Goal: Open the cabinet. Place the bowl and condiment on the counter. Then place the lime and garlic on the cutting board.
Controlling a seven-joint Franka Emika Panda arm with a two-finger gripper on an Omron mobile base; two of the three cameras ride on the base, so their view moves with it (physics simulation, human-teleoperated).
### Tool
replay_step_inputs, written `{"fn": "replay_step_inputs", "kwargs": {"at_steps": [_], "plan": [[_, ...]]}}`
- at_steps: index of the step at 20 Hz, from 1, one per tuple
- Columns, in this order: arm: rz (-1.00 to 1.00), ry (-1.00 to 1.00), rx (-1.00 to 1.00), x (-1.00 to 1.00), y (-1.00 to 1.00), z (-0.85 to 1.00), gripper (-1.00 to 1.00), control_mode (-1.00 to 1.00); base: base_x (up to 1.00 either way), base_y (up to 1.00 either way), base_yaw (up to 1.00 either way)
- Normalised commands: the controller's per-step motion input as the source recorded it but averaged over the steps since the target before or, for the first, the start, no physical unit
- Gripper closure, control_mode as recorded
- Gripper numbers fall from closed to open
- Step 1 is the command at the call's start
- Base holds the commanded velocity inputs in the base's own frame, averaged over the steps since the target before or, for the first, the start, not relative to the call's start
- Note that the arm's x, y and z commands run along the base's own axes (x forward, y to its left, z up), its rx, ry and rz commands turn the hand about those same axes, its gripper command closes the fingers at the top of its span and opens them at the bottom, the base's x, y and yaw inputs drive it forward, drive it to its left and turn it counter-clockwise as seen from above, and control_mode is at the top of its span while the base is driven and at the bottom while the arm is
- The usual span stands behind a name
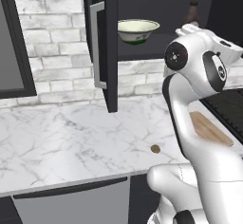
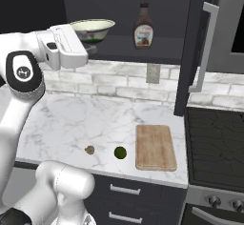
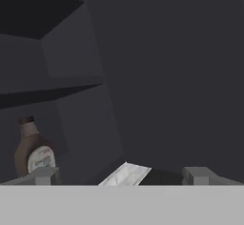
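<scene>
The black cabinet [image 1: 102,42] stands open, its doors swung out. On its dark shelf sit the cream bowl [image 2: 93,28] with a green band and the brown condiment [image 2: 143,27] bottle, upright to the bowl's right. My gripper [image 2: 87,45] is raised to shelf height well out from the cabinet and is open. In the hand view the fingertips [image 3: 45,175] stand wide apart with nothing between them, and the condiment [image 3: 33,152] is at the left. On the marble counter [image 2: 71,119] lie the garlic [image 2: 89,149], the lime [image 2: 120,152] and the wooden cutting board [image 2: 155,147].
The right cabinet door [image 2: 198,47] with its bar handle hangs out over the counter's right end. A black stove [image 2: 214,143] adjoins the board on the right. A dark-framed window [image 1: 12,42] is at the far left. The white brick wall carries an outlet [image 2: 152,73].
</scene>
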Motion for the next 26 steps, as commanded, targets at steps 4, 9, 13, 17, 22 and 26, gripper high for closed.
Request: {"fn": "replay_step_inputs", "kwargs": {"at_steps": [4,9,13,17,22,26], "plan": [[-0.01,0.0,0.04,0.16,0.0,0.13,-1.0,-1.0,0.0,0.0,0.0],[0.0,0.01,0.01,0.16,0.0,0.02,-1.0,-1.0,0.0,0.0,0.0],[0.0,0.03,0.02,0.11,0.0,0.01,-1.0,-1.0,0.0,0.0,0.0],[0.0,0.04,0.03,0.03,0.0,0.01,-1.0,-1.0,0.0,0.0,0.0],[0.0,0.0,0.03,0.0,0.0,0.05,-1.0,-1.0,0.0,0.0,0.0],[0.0,0.0,0.02,0.01,0.0,0.03,-1.0,-1.0,0.0,0.0,0.0]]}}
